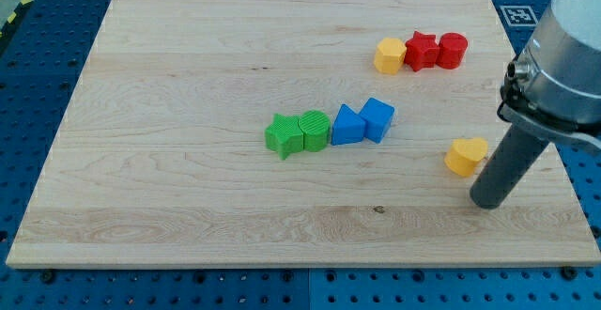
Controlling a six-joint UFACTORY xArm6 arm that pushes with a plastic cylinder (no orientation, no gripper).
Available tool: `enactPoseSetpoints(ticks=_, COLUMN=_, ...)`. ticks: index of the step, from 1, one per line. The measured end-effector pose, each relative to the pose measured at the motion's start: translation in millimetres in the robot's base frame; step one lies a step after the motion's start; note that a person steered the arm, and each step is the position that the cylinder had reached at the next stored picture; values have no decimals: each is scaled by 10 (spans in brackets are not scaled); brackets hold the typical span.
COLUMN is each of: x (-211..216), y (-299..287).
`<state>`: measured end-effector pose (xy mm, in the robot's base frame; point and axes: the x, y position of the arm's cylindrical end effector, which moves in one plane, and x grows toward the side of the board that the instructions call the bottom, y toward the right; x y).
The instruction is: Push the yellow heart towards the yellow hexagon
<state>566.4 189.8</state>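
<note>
The tip (487,202) was seen resting on the board (188,113) near the view's right edge, just below and to the right of the yellow heart (466,155). The heart lay at the view's right, about midway down the board, and the rod's dark shaft rose beside it, very close to its right side; whether the two were touching could not be told. No fingers were carried by the arm, so nothing was gripped: the rod simply stood on the wood with its lower end clear of the heart. The yellow hexagon (390,55) was found well above the heart, toward the view's top and somewhat to the left. Against the hexagon's right side a red star (422,51) was set, and a red cylinder (453,51) was set against the star in turn, the three forming a short row. Near the board's middle a second row was laid out: a green star (284,135) touching a green cylinder (315,130), then a blue block (347,125) and a blue cube (377,118) side by side. This middle row was well apart from both the heart and the tip
</note>
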Motion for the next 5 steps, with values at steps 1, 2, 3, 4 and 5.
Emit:
enactPoseSetpoints(ticks=1, x=6, y=-18)
enactPoseSetpoints(ticks=2, x=6, y=-149)
enactPoseSetpoints(ticks=3, x=6, y=-150)
enactPoseSetpoints(ticks=4, x=-52, y=-169)
enactPoseSetpoints(ticks=5, x=-190, y=-174)
